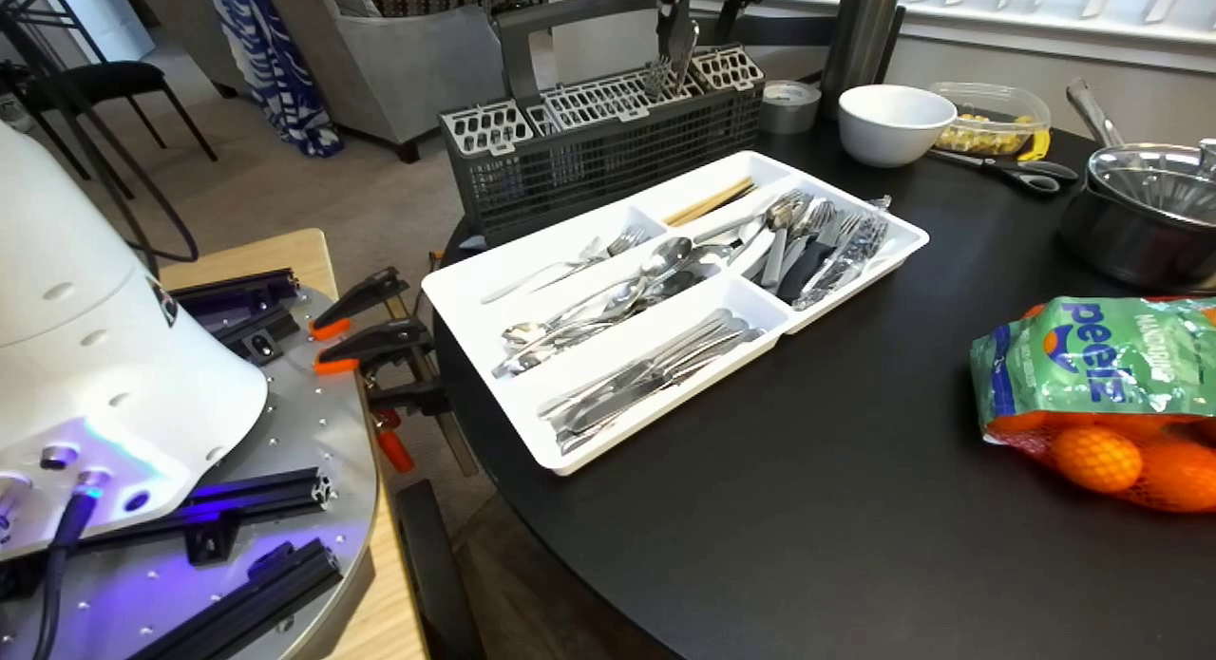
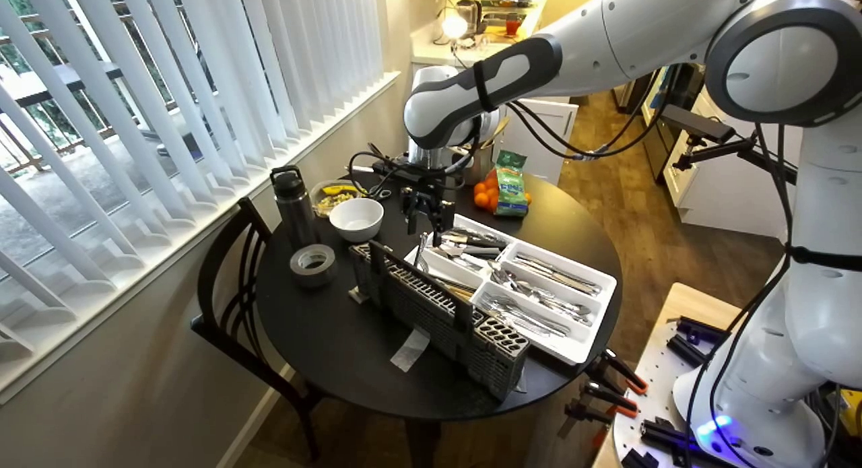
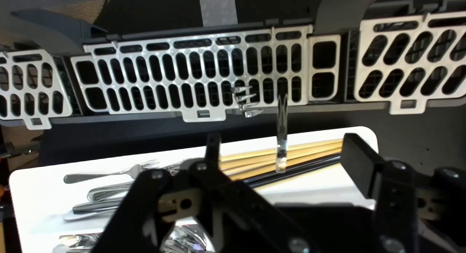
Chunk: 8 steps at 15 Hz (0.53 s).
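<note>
A long, dark grey plastic cutlery basket (image 1: 594, 157) with a tall handle and pale grey slotted lids stands on the round black tabletop (image 1: 807, 508). The black two-fingered gripper (image 3: 282, 150) hangs above the basket, toward the end of it that lies away from the robot's base. It is released, its fingers parted wide. In the wrist view a slim, shiny metal utensil (image 3: 282, 125) rises from the basket's middle lid, and its upper end shows between the fingers with room on either side. A shiny metal fork (image 3: 244, 98) shows its tines just beside that utensil, over the same lid and near the gripper.

Along one long side of the basket, close by, lies a white plastic cutlery tray (image 1: 518, 399) with several compartments. Pale wooden and black chopsticks (image 3: 313, 149) lie in a compartment next to the basket; metal knives (image 1: 655, 380) fill one on the side away from it. Near the basket's end by the gripper stand a grey roll of tape (image 1: 787, 119), a tall dark metal bottle (image 1: 860, 57) and a round white bowl (image 1: 898, 133). A green-topped net bag of oranges (image 1: 1111, 366) lies well apart from the basket, beyond the tray.
</note>
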Available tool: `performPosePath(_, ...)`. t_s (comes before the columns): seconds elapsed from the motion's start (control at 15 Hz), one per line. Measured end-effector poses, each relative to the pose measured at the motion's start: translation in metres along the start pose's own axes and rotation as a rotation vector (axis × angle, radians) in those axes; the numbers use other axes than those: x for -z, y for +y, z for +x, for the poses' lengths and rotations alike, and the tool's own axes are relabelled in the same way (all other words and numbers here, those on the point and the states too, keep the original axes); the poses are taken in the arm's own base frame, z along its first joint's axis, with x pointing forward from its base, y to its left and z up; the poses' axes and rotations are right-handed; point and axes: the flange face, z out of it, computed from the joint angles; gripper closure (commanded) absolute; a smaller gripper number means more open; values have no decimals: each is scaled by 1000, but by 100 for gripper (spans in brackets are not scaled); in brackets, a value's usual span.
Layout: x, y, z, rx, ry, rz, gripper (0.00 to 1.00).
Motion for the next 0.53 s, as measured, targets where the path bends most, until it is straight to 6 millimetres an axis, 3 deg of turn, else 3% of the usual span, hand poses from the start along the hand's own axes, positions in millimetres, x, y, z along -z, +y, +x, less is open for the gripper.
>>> performPosePath(0.53, -3, 0, -1, 5, 0, -11, 97)
